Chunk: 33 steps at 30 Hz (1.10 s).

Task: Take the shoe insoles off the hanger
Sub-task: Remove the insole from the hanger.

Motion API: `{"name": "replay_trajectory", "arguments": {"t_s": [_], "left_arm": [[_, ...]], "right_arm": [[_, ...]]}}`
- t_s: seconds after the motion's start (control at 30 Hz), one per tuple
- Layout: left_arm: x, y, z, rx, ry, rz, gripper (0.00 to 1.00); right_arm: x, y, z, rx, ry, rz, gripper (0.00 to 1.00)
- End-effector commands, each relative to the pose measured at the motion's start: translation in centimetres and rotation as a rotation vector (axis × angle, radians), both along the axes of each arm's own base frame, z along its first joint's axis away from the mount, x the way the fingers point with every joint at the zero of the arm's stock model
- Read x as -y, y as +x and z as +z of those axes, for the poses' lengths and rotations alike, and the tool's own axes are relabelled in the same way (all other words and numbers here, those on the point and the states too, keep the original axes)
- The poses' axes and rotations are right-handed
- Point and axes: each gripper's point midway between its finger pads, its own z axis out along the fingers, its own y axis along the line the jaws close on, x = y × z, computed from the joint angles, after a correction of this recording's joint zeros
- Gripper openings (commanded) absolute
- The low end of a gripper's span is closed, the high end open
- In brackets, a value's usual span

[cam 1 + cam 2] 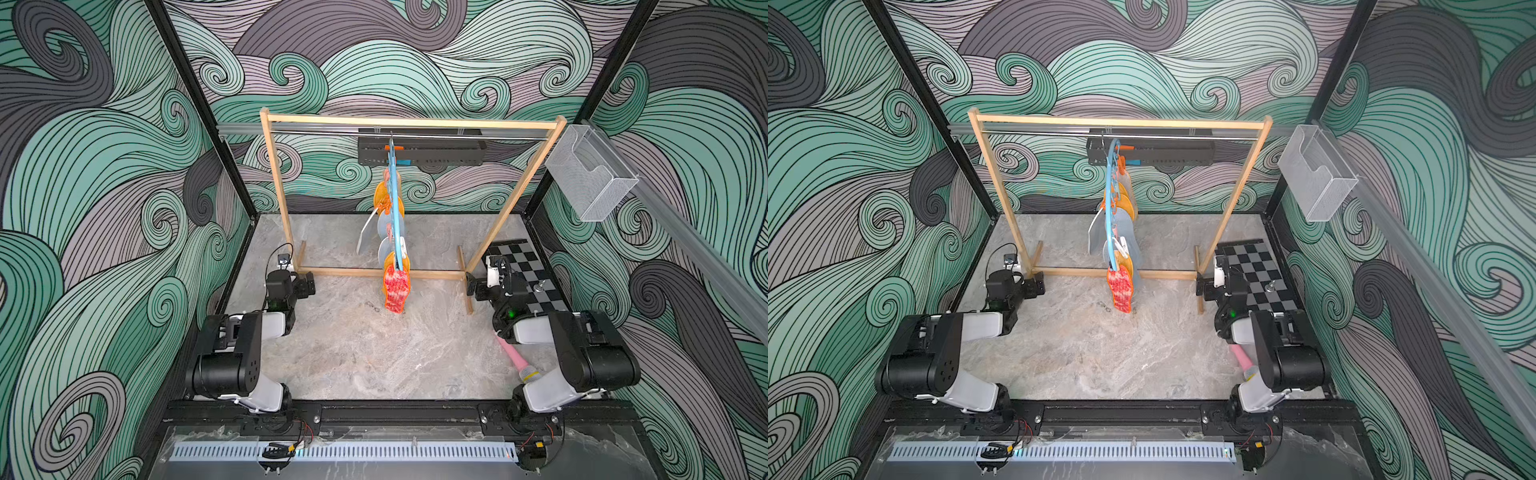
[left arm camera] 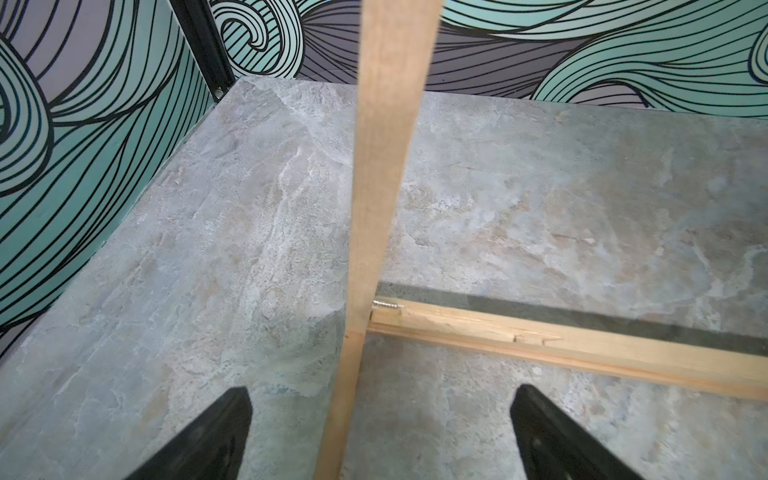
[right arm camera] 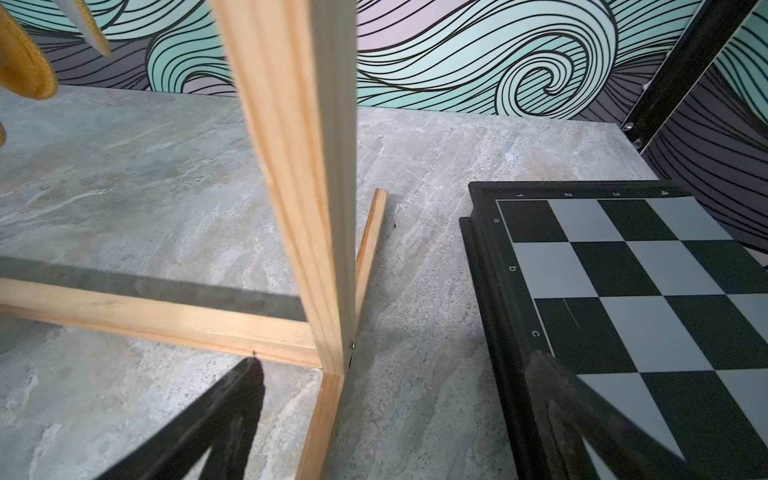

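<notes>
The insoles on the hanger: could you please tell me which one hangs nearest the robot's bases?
The red-white mottled insole, clipped at the front end of the hanger; the orange insoles and grey-blue insoles all hang behind it.

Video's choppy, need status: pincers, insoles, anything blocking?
Left pincer open, empty, by wooden rack post. Right pincer open, empty, opposite post. Shoe insoles hang on hanger. Posts right ahead of both.

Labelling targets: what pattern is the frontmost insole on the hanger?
Red-white mottled insole; clearest in a top view.
</notes>
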Motion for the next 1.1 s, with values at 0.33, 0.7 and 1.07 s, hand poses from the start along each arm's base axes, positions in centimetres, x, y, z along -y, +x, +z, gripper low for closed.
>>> {"name": "replay_trajectory", "arguments": {"t_s": [0.33, 0.7, 1.07], "left_arm": [[0.0, 0.5, 0.4, 0.008, -0.002, -0.008, 0.99], [-1.2, 0.1, 1.2, 0.032, 0.029, 0.076, 0.99], [-2.6, -4.4, 9.3, 0.152, -0.2, 0.338, 0.99]], "right_arm": [[-0.2, 0.4, 0.9, 0.026, 0.003, 0.026, 0.99], [-0.1, 0.4, 0.9, 0.029, 0.001, 0.017, 0.99], [1.1, -3.6, 11.2, 0.265, 0.198, -0.185, 0.99]]}}
